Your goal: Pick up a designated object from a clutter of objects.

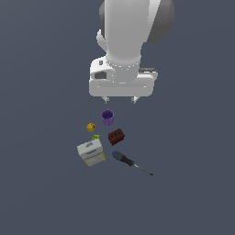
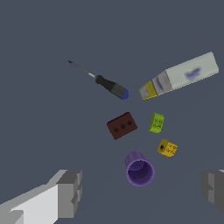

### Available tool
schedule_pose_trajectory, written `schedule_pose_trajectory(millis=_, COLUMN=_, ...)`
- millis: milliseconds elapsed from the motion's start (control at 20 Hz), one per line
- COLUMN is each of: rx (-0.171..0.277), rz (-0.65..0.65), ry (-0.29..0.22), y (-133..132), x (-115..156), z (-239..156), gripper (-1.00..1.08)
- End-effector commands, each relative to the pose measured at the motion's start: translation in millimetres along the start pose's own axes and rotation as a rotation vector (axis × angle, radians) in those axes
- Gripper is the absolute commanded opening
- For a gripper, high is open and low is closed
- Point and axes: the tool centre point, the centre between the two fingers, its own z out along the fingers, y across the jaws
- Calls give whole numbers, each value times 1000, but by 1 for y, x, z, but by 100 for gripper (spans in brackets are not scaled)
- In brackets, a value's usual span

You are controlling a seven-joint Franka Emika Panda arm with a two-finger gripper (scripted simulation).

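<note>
The designated object, a tiny lime-green studded brick (image 1: 95, 137) (image 2: 156, 123), lies on the floor just beside the white-and-yellow box (image 1: 91, 153) (image 2: 181, 75). Around it sits the clutter: a purple cup (image 1: 107, 117) (image 2: 140, 169), a tiny yellow piece (image 1: 91, 127) (image 2: 167, 148), a dark red brick (image 1: 116, 136) (image 2: 122, 125) and a blue-handled screwdriver (image 1: 126, 161) (image 2: 107, 85). My gripper (image 1: 120, 99) (image 2: 142, 192) hangs open high above the cup, holding nothing, its fingers (image 2: 70, 192) spread wide apart.
All objects rest on a plain dark grey-blue floor (image 1: 41, 183). The white arm body (image 1: 131, 32) rises above the cluster in the exterior view.
</note>
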Motion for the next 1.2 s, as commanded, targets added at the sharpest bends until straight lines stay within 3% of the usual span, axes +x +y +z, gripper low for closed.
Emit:
schedule_pose_trajectory(millis=0, rx=0, rz=0, ry=0, y=0, x=0, z=0, gripper=100)
schedule_pose_trajectory(millis=550, rx=-13, rz=19, ry=40, y=1, x=3, z=-27, gripper=100)
schedule_pose_trajectory(millis=1150, rx=5, rz=49, ry=40, y=19, x=16, z=16, gripper=100)
